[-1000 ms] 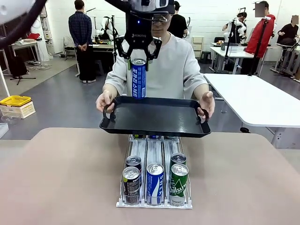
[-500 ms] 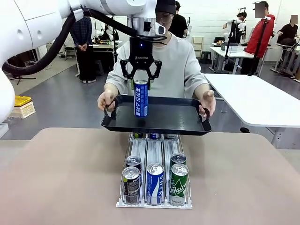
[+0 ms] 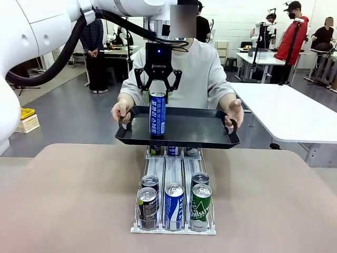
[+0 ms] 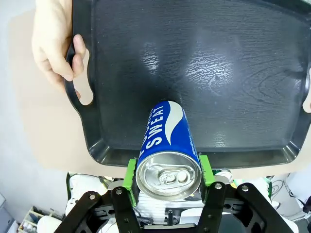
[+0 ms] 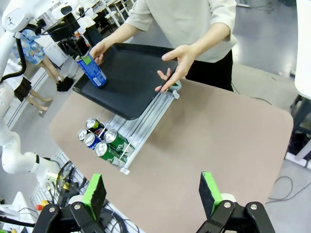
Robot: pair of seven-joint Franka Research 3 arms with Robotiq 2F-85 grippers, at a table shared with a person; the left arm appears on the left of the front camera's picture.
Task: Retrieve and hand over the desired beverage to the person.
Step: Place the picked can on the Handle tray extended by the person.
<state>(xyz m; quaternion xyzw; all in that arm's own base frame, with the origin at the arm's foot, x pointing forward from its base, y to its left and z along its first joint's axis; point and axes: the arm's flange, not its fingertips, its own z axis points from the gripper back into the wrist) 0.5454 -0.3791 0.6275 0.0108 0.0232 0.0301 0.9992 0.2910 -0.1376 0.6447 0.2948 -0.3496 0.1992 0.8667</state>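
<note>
The person [image 3: 195,68] in a light grey sweatshirt stands at the far side, holding a black tray [image 3: 195,132] by both handles. My left gripper [image 3: 157,96] is shut on the top of a blue beverage can [image 3: 157,117], upright over the tray's left part. Its base is down at the tray floor; I cannot tell whether it rests there. In the left wrist view the green pads [image 4: 130,174] clamp the can [image 4: 165,141] above the tray [image 4: 218,73], with a hand [image 4: 53,43] on the handle. My right gripper [image 5: 153,194] stands open, high over the table.
A clear rack [image 3: 174,174] on the brown table [image 3: 68,200] holds several cans in three lanes: dark, blue [image 3: 174,204] and green [image 3: 200,205]. The tray hovers over the rack's far end. A white table [image 3: 284,110] stands at the right, with other people farther back.
My left gripper has carried the blue can downward from above the tray to the level of its floor. The person has shifted the tray slightly.
</note>
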